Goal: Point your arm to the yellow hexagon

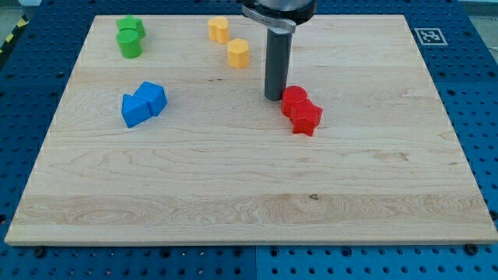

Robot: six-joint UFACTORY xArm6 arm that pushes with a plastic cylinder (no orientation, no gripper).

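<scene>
Two yellow blocks lie near the view's top centre: one yellow block (219,29) at the top, and a yellow hexagon-like block (238,53) just below and right of it. My tip (273,96) rests on the board, below and to the right of the lower yellow block, about a block's width or more away from it. The tip stands right beside the left edge of a red round block (294,100), which touches a red star-like block (307,119).
Two green blocks (130,36) sit stacked close together at the view's top left. Two blue blocks (144,103) touch each other at the left middle. The wooden board (249,202) lies on a blue pegboard table with a marker tag (428,36) at top right.
</scene>
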